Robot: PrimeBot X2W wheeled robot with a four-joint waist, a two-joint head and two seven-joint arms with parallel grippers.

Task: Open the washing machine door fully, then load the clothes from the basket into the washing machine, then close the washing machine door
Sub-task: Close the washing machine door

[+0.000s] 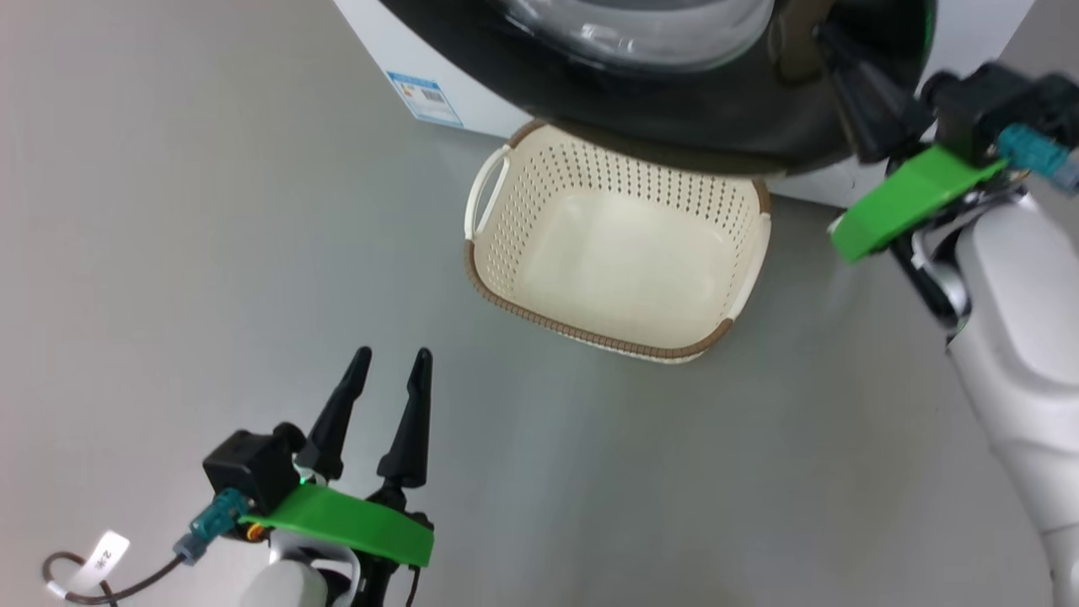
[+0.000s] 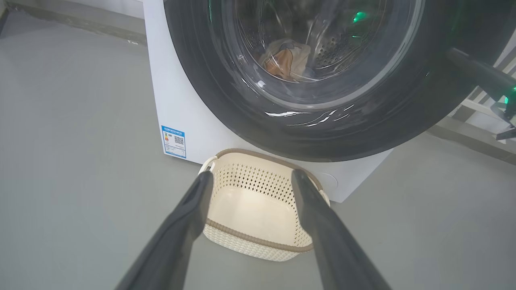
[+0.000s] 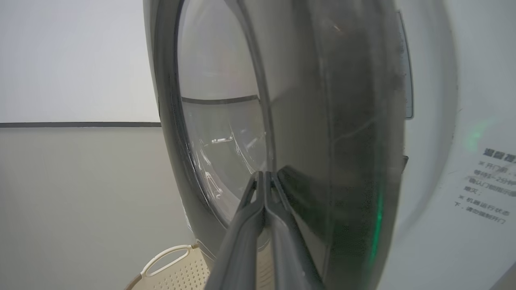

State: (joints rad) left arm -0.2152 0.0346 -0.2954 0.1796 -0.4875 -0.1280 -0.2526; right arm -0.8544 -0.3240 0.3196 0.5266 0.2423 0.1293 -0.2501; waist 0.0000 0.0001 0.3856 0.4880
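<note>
The glossy black washing machine door (image 1: 674, 110) is at the front of the white washing machine (image 2: 169, 100); I cannot tell whether it is latched. Through its glass window (image 2: 306, 48) the clothes (image 2: 286, 58) show as a cream and orange heap inside the steel drum. The cream basket (image 1: 523, 303) stands on the floor just below the door, with nothing inside. My right gripper (image 3: 264, 174) is shut, its fingertips pressed on the door's black face (image 3: 342, 121) near the right rim (image 1: 830, 42). My left gripper (image 1: 392, 362) hangs open over the floor, short of the basket (image 2: 258, 239).
Grey floor surrounds the machine. A blue label (image 2: 173, 141) marks the machine's lower left front, and printed text (image 3: 489, 181) sits on the white front beside the door. My right forearm (image 1: 1011, 337) reaches up along the right side.
</note>
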